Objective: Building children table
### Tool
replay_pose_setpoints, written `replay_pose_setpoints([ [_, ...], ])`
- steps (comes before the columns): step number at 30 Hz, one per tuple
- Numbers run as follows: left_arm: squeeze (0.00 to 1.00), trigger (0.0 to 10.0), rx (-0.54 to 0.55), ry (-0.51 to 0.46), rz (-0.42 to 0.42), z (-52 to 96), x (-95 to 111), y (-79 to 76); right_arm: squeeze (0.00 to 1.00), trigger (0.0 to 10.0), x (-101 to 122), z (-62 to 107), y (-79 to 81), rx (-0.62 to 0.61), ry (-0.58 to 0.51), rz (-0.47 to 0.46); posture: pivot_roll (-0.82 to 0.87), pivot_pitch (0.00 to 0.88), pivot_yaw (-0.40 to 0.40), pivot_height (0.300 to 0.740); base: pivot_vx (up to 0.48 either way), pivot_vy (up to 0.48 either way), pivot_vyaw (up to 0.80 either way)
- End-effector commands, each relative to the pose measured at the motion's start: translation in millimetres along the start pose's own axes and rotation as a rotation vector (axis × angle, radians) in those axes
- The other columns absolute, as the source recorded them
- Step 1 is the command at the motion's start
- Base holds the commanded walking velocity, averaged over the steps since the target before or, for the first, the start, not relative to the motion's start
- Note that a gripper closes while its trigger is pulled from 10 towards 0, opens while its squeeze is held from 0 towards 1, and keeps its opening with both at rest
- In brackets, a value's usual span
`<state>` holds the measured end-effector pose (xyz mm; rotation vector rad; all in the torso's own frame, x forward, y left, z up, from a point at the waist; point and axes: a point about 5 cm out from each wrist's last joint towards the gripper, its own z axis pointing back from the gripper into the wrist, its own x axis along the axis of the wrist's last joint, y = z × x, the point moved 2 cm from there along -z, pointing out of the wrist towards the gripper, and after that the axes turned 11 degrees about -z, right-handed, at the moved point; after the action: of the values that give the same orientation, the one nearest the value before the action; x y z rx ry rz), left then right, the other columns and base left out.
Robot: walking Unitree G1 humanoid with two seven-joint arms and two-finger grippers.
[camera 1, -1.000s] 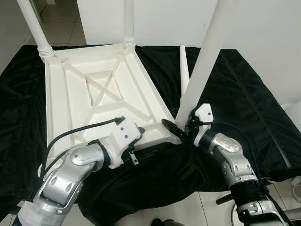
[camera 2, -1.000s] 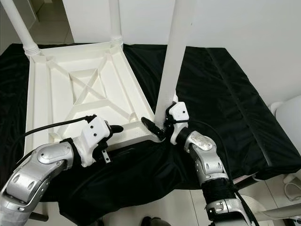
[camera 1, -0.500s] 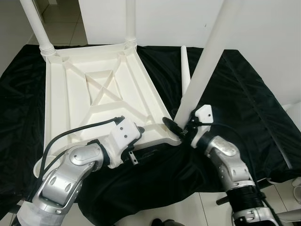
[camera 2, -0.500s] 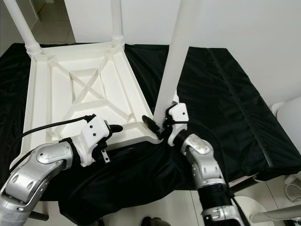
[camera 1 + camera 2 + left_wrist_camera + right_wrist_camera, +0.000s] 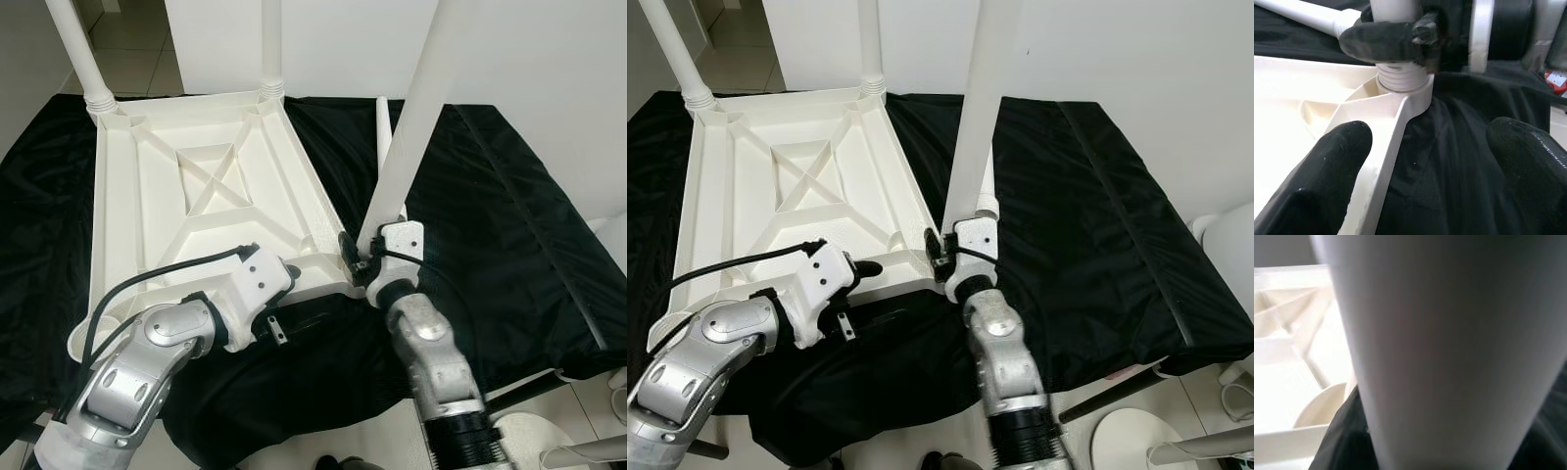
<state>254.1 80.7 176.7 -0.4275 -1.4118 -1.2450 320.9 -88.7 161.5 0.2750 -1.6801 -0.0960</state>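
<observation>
The white plastic table top lies upside down on a black cloth. Two white legs stand in its far corners. My right gripper is shut on the lower end of a third white leg, which leans slightly over the near right corner. In the left wrist view the threaded end of this leg sits in the corner socket. My left gripper is open just in front of that corner, with one finger by the rim. A fourth leg lies loose on the cloth.
The black cloth covers the whole work surface and hangs over its near edge. A white wall stands behind, and tiled floor shows at the far left. A white round object sits on the floor at the near right.
My right arm has swung left and the third leg's lower end is still at the near right corner, leaning about as before. The left arm has barely moved.
</observation>
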Motion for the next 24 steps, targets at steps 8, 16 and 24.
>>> replay_pose_setpoints([
  [8,0.0,10.0,0.022,0.018,0.013,-0.4,-3,-1.8,1.0,10.0,9,13.3,-3.3,-0.052,-0.07,-0.096,0.12,0.132,-0.046,0.74,0.0,0.0,0.0],
  [16,0.0,10.0,0.028,0.017,0.013,-1.0,-3,-0.5,0.46,10.0,16,21.6,-3.5,-0.029,-0.126,-0.067,0.12,0.135,-0.044,0.74,0.0,0.0,0.0],
  [24,0.0,10.0,0.097,0.03,0.005,-0.8,-5,10.0,0.0,10.0,20,30.9,-2.4,0.042,-0.169,-0.079,0.11,0.136,-0.046,0.74,0.0,0.0,0.0],
])
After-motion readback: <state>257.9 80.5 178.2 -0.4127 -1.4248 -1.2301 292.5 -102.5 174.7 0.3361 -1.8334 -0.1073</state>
